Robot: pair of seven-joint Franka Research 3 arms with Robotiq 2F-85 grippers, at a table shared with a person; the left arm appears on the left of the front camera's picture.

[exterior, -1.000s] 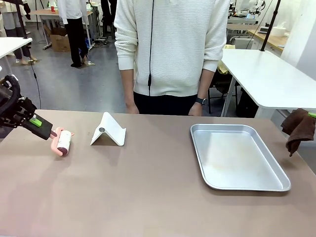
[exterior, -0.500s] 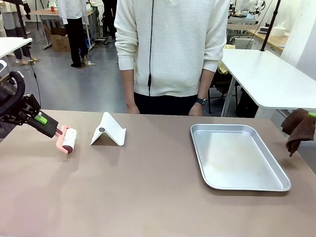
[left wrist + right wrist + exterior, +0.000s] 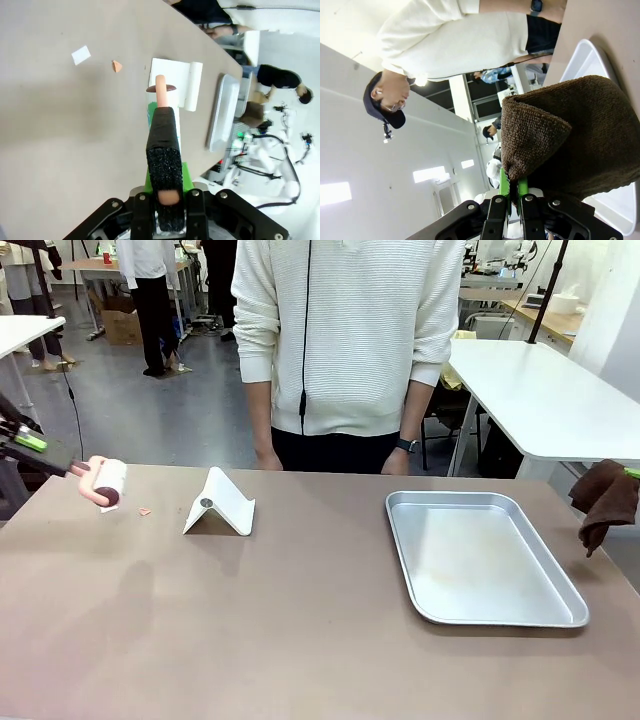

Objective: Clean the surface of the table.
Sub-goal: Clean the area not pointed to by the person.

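My left claw [image 3: 55,466] is clamped on the roller [image 3: 105,482], over the far left corner of the table [image 3: 300,620]. The crumb [image 3: 145,511] lies at 4 o'clock from the roller and is nearest this arm. My right claw [image 3: 514,186] pinches the brown cloth [image 3: 570,145].

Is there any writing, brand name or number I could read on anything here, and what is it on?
No text can be read.
The lint roller shows green and blue print, too unclear to read; the white stand, metal tray, brown cloth and table show no print.
The cardboard box far behind is too small to tell.
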